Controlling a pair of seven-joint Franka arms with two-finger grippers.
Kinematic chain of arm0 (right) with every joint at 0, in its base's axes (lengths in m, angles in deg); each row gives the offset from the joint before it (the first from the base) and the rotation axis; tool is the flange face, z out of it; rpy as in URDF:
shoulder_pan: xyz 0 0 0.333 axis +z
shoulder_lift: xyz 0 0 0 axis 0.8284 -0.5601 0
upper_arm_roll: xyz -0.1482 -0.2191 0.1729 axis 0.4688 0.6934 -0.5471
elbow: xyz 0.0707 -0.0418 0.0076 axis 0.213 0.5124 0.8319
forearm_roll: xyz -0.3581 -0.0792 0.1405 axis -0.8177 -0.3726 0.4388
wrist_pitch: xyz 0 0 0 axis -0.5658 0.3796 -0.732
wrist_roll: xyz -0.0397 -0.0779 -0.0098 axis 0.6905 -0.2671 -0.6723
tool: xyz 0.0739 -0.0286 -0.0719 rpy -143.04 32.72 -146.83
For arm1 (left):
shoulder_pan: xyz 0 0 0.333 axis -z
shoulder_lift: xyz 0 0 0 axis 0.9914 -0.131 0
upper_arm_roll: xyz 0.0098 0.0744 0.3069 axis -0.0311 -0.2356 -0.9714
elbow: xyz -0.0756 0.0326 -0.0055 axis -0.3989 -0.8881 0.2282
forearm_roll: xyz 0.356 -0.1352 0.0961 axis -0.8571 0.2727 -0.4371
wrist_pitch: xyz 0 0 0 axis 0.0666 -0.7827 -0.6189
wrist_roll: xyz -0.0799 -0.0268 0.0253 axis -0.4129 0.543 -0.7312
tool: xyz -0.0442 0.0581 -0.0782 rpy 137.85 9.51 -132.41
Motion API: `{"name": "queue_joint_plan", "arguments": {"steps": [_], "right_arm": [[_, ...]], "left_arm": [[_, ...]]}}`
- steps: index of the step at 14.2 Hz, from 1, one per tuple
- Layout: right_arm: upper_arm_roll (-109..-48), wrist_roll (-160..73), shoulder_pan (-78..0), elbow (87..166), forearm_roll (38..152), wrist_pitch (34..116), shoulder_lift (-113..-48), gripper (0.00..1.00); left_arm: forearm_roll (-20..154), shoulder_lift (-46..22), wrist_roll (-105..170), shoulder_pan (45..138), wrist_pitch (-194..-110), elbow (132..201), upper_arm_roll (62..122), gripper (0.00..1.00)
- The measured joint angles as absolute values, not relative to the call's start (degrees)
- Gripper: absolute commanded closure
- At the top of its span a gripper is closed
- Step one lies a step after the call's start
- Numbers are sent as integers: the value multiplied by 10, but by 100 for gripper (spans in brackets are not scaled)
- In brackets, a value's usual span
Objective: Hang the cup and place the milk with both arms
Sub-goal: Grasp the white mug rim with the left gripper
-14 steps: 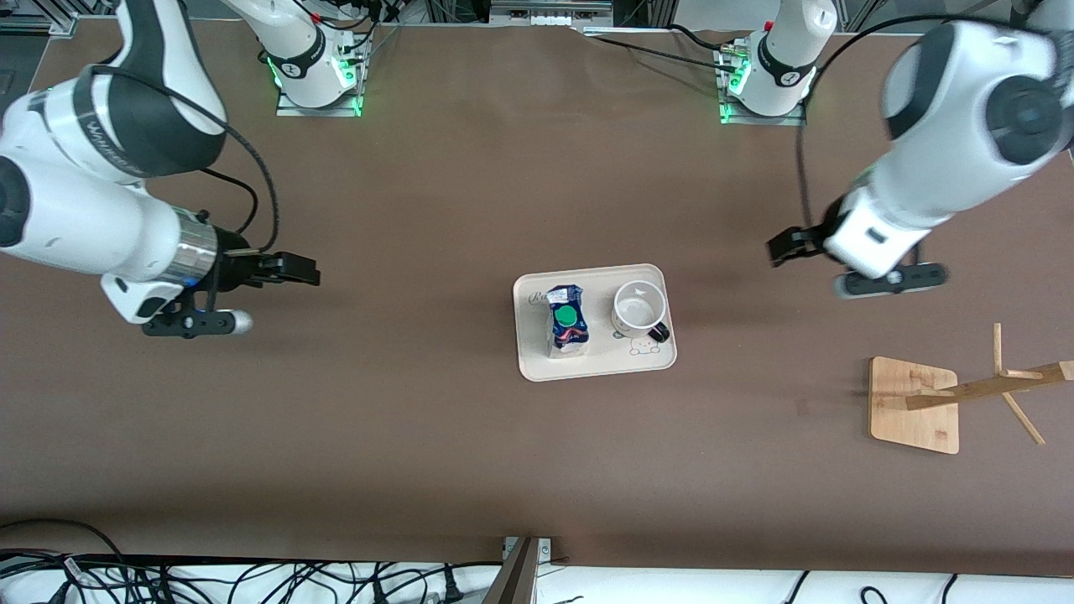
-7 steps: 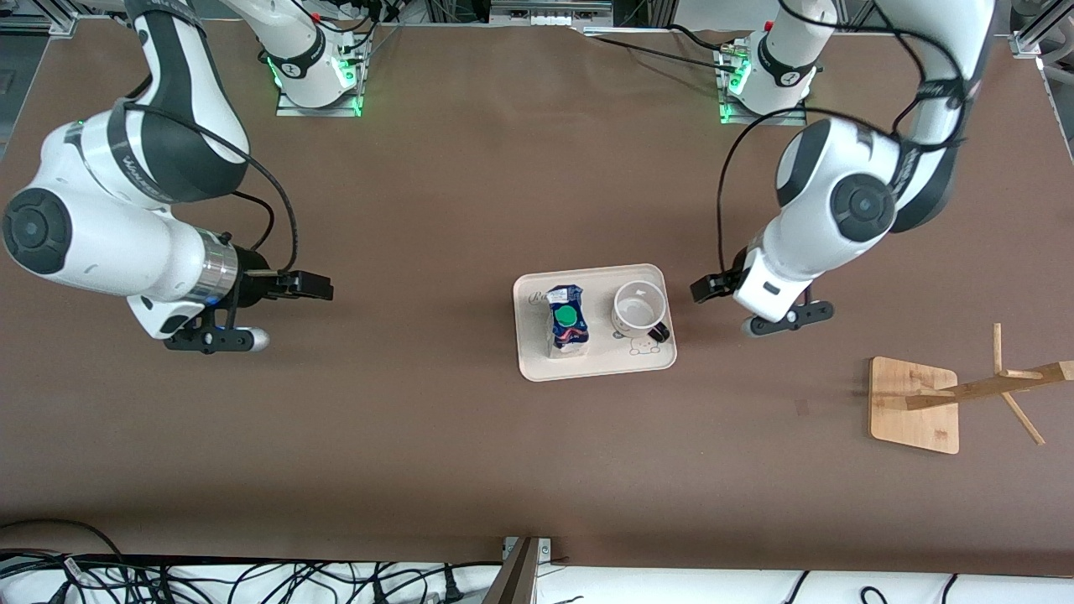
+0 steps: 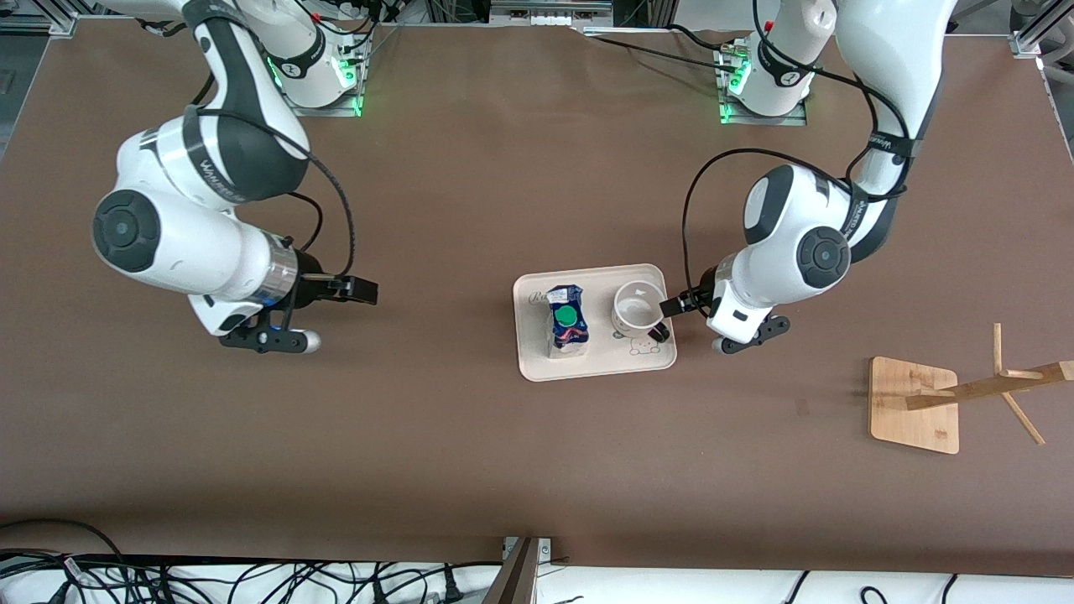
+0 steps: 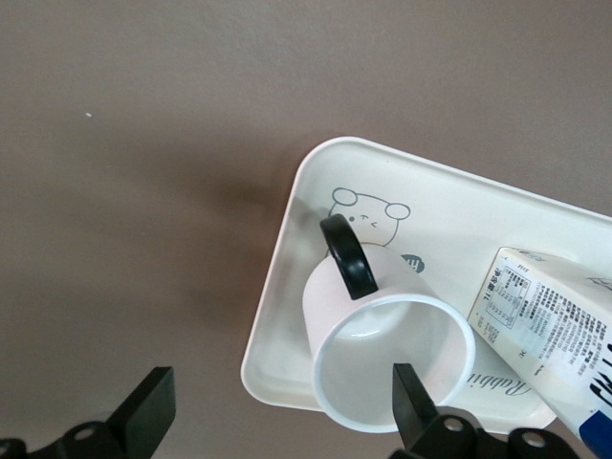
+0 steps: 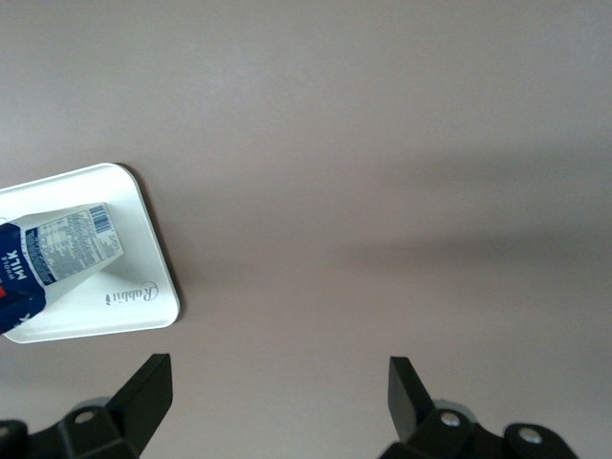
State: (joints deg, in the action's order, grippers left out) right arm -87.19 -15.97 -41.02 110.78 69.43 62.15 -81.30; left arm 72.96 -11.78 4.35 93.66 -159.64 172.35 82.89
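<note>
The cup (image 3: 638,309) and the milk (image 3: 566,321) both stand on the tray (image 3: 593,369) in the middle of the table, the milk toward the right arm's end and the cup toward the left arm's end, its black handle (image 3: 659,332) pointing off the tray's corner nearest the rack (image 3: 916,404). The left gripper (image 3: 675,305) hangs right at the tray's edge beside the cup, its fingers spread wide; in the left wrist view one finger (image 4: 148,416) sits over bare table and the other over the cup's rim, so the gap is not yet centred on anything useful. The step in hand looks like the approach for the cup grasp. To do it well, I would line the gap up on either the rim wall or the handle (the handle is thin and will pivot, so the wall seems the safer bite), come down squarely, and close only once one finger is inside the cup and one outside. Keeping the handle free matters, since it has to slide over a peg of the rack later. The right gripper (image 3: 357,290) is over open table well short of the tray, fingers also spread, with the milk only at the edge of its wrist view; it needs more travel before descending on the carton's body below the cap (image 3: 568,315).
</note>
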Motion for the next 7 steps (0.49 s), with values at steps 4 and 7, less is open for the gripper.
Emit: {"name": "queue_joint_plan", "arguments": {"steps": [4,7], "right_arm": [[-872,-121,-389,1108,694,634,-814,0],[-872,-110,-379,1108,694,637,-816,0]], "left_arm": [[737,-140,33,955,-1620,1726,830,18],[737,-147,33,962,-1622,1735,835,62]]}}
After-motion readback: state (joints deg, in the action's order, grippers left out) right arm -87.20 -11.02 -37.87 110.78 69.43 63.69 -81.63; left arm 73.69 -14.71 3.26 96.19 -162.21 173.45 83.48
